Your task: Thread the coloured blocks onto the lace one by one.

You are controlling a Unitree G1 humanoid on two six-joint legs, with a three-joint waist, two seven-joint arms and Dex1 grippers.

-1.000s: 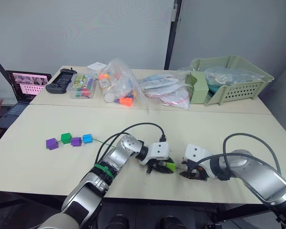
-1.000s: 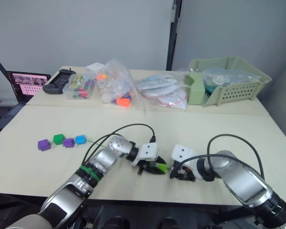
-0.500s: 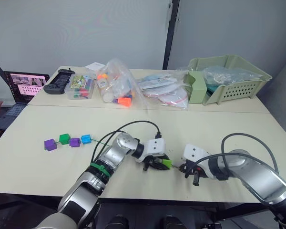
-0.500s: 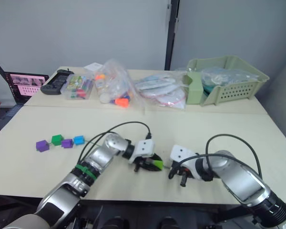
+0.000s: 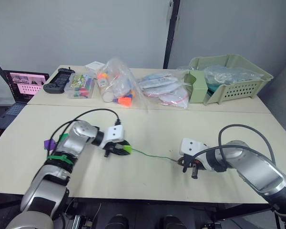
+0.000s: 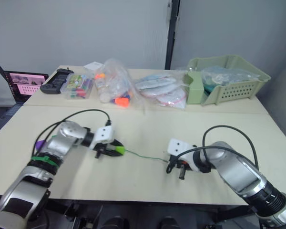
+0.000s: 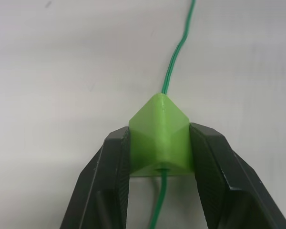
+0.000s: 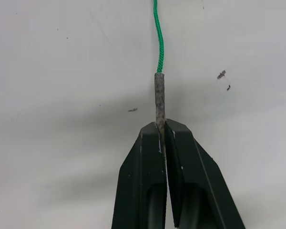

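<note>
Glossy plastic light green block (image 7: 159,136); braided lace (image 8: 158,33); matt black pincer fingers (image 7: 109,167).

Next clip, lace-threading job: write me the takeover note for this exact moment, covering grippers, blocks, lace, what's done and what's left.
Left gripper: shut on the light green block, with the lace running through its hole.
Right gripper: shut on the lace's grey tip, low over the table.
The lace stretches between the two grippers. A purple and a green block show behind the left arm; the other blocks are hidden there.
Done: the light green block is on the lace.
Left: slide it down towards the others, then release.
</note>
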